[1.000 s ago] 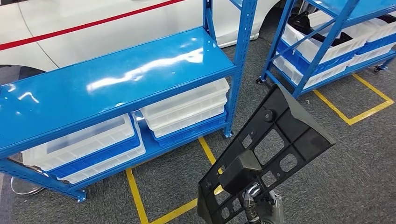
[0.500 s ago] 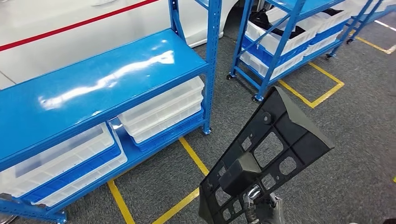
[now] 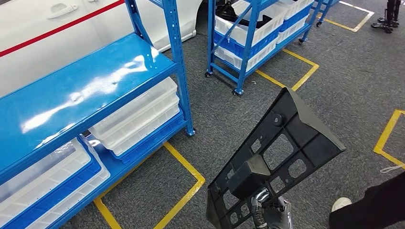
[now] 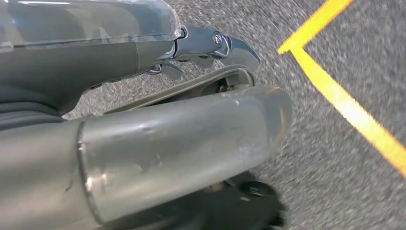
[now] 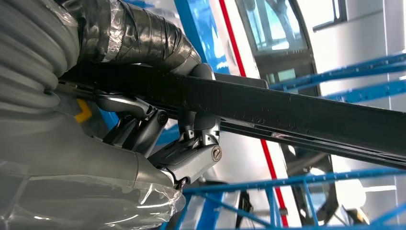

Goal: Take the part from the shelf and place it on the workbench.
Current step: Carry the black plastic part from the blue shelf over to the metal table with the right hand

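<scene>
Beside the shelf (image 3: 90,90), right hand (image 5: 158,143) seemingly grips part (image 3: 282,152).

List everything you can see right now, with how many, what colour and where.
part: one, black, held up in front of the robot, over the floor
shelves: at least two, blue; one at left, one further back
bins: several, white, stacked on the lower levels of both shelves
car: one, white with a red stripe, behind the left shelf
floor lines: yellow, on grey carpet around the shelves
person: one, dark trouser leg and white shoe, lower right
left hand: one, grey, hanging over the floor, holding nothing
right hand: one, grey, gripping the part's edge
</scene>
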Tool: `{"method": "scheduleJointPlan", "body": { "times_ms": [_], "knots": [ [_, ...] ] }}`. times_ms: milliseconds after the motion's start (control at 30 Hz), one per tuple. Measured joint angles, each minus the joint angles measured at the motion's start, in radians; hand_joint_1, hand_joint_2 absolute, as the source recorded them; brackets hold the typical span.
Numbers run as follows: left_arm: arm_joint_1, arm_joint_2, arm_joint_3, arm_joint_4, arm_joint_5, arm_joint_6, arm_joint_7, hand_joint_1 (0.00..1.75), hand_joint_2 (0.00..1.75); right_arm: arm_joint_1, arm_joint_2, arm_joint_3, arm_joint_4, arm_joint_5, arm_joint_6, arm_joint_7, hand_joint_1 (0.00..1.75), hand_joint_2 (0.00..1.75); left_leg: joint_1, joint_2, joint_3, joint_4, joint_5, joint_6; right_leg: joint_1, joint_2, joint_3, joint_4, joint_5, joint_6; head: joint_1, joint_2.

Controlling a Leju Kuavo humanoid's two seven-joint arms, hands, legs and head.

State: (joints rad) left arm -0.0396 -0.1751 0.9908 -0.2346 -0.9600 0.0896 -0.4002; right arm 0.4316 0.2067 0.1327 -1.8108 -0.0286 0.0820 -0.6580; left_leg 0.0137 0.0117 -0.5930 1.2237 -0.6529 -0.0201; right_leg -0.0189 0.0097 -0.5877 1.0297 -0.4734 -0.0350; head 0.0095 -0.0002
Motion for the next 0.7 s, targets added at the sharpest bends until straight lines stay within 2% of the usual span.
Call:
{"method": "scheduleJointPlan", "body": {
  "times_ms": [33, 67, 100, 133, 167, 200, 233, 267, 333, 367, 400, 467, 500, 533, 567, 600, 633, 700],
  "knots": [
    [0.001, 0.000, 0.001, 0.000, 0.000, -0.001, 0.000, 0.00, 0.00, 0.000, 0.000, 0.000, 0.000, 0.001, 0.000, 0.000, 1.75, 1.75, 0.000, -0.002, -0.020, 0.044, -0.011, 0.000, 0.001, 0.012, -0.002, 0.001, 0.001, -0.001, 0.000, 0.000],
    [0.002, 0.000, 0.001, 0.000, 0.000, -0.001, 0.000, 0.00, 0.00, 0.001, 0.001, 0.000, 0.000, 0.001, 0.000, 0.000, 1.75, 1.75, 0.000, -0.004, -0.023, 0.051, 0.000, 0.000, 0.002, 0.025, -0.004, 0.002, 0.003, -0.001, 0.000, 0.000],
    [0.002, 0.000, 0.001, 0.000, 0.000, -0.002, 0.001, 0.00, 0.00, 0.001, 0.001, 0.000, 0.000, 0.002, 0.000, 0.000, 1.75, 1.75, 0.000, -0.007, -0.006, 0.016, 0.030, 0.003, 0.002, 0.039, -0.004, 0.004, 0.004, 0.001, 0.000, 0.000],
    [0.003, 0.000, 0.002, 0.000, 0.000, -0.003, 0.002, 0.00, 0.00, 0.001, 0.001, 0.000, 0.000, 0.002, 0.000, 0.000, 1.75, 1.75, 0.000, -0.018, 0.024, -0.048, 0.070, 0.006, 0.002, 0.053, -0.004, 0.006, 0.004, 0.002, 0.000, 0.000],
    [0.003, 0.001, 0.002, 0.000, 0.000, -0.003, 0.003, 0.00, 0.00, 0.001, 0.002, 0.000, 0.000, 0.002, 0.000, 0.000, 1.75, 1.75, 0.000, -0.045, 0.055, -0.117, 0.102, 0.011, 0.002, 0.065, -0.005, 0.008, 0.006, 0.005, 0.000, 0.000],
    [0.003, 0.001, 0.003, 0.000, 0.000, -0.004, 0.004, 0.00, 0.00, 0.000, 0.003, -0.001, 0.000, 0.002, 0.000, 0.000, 1.75, 1.75, 0.001, -0.070, 0.079, -0.174, 0.122, 0.016, 0.002, 0.077, -0.009, 0.010, 0.008, 0.009, 0.000, 0.000],
    [0.003, 0.002, 0.003, 0.000, 0.000, -0.004, 0.004, 0.00, 0.00, 0.000, 0.004, -0.001, 0.000, 0.002, 0.001, 0.000, 1.75, 1.75, 0.000, -0.091, 0.091, -0.208, 0.130, 0.019, 0.001, 0.087, -0.013, 0.011, 0.011, 0.015, 0.000, 0.000],
    [0.002, 0.002, 0.004, 0.000, 0.000, -0.004, 0.005, 0.00, 0.00, 0.000, 0.005, -0.001, 0.000, 0.002, 0.001, 0.000, 1.75, 1.75, -0.001, -0.102, 0.094, -0.220, 0.128, 0.023, -0.001, 0.098, -0.018, 0.011, 0.015, 0.023, 0.000, 0.000],
    [-0.001, 0.002, 0.004, 0.000, 0.000, -0.004, 0.006, 0.00, 0.00, 0.002, 0.006, -0.001, 0.000, 0.003, 0.001, 0.000, 1.75, 1.75, -0.001, -0.082, 0.097, -0.229, 0.135, 0.031, -0.004, 0.120, -0.025, 0.006, 0.024, 0.039, 0.000, 0.000],
    [-0.002, 0.002, 0.004, 0.000, 0.000, -0.004, 0.006, 0.00, 0.00, 0.004, 0.006, -0.002, 0.000, 0.003, 0.001, 0.000, 1.75, 1.75, 0.002, -0.068, 0.100, -0.236, 0.141, 0.038, -0.002, 0.111, -0.029, 0.012, 0.020, 0.044, 0.000, 0.000],
    [-0.001, 0.001, 0.004, 0.000, 0.000, -0.004, 0.006, 0.00, 0.00, 0.004, 0.006, -0.002, 0.000, 0.003, 0.001, 0.000, 1.75, 1.75, 0.004, -0.054, 0.102, -0.243, 0.147, 0.045, 0.000, 0.089, -0.040, 0.031, 0.005, 0.047, 0.000, 0.000],
    [0.000, 0.001, 0.004, 0.000, 0.000, -0.005, 0.007, 0.00, 0.00, 0.003, 0.006, -0.003, 0.000, 0.004, 0.001, 0.000, 1.75, 1.75, 0.003, -0.022, 0.100, -0.250, 0.154, 0.054, 0.004, 0.025, -0.087, 0.132, -0.059, 0.051, 0.000, 0.000],
    [0.001, 0.001, 0.004, 0.000, 0.000, -0.005, 0.007, 0.00, 0.00, 0.002, 0.006, -0.003, 0.000, 0.004, 0.001, 0.000, 1.75, 1.75, 0.001, -0.006, 0.098, -0.249, 0.154, 0.055, 0.003, 0.007, -0.116, 0.198, -0.091, 0.054, 0.000, 0.000],
    [0.002, 0.001, 0.004, 0.000, 0.000, -0.005, 0.007, 0.00, 0.00, 0.003, 0.006, -0.003, 0.000, 0.004, 0.001, 0.000, 1.75, 1.75, -0.001, 0.010, 0.096, -0.248, 0.154, 0.055, 0.002, -0.001, -0.137, 0.249, -0.110, 0.057, 0.001, 0.000],
    [0.002, 0.001, 0.004, 0.000, 0.000, -0.005, 0.007, 0.00, 0.00, 0.003, 0.006, -0.003, 0.000, 0.004, 0.001, 0.000, 1.75, 1.75, -0.003, 0.025, 0.094, -0.246, 0.153, 0.055, 0.002, -0.005, -0.140, 0.268, -0.110, 0.059, 0.000, 0.000],
    [0.001, 0.001, 0.004, 0.000, 0.000, -0.005, 0.008, 0.00, 0.00, 0.004, 0.006, -0.003, 0.000, 0.003, 0.001, 0.000, 1.75, 1.75, -0.003, 0.039, 0.094, -0.245, 0.152, 0.054, 0.001, -0.009, -0.122, 0.245, -0.092, 0.059, 0.000, 0.000],
    [0.000, 0.001, 0.004, 0.000, 0.000, -0.005, 0.008, 0.00, 0.00, 0.004, 0.006, -0.003, 0.000, 0.003, 0.001, 0.000, 1.75, 1.75, -0.003, 0.051, 0.094, -0.243, 0.149, 0.051, 0.001, -0.019, -0.085, 0.186, -0.063, 0.058, 0.001, 0.000],
    [-0.001, 0.000, 0.004, 0.000, -0.001, -0.005, 0.008, 0.00, 0.00, 0.002, 0.006, -0.003, 0.000, 0.003, 0.001, 0.001, 1.75, 1.75, -0.006, 0.069, 0.097, -0.236, 0.142, 0.043, 0.006, -0.056, -0.008, 0.054, -0.026, 0.049, 0.001, 0.000]
  ]
}}
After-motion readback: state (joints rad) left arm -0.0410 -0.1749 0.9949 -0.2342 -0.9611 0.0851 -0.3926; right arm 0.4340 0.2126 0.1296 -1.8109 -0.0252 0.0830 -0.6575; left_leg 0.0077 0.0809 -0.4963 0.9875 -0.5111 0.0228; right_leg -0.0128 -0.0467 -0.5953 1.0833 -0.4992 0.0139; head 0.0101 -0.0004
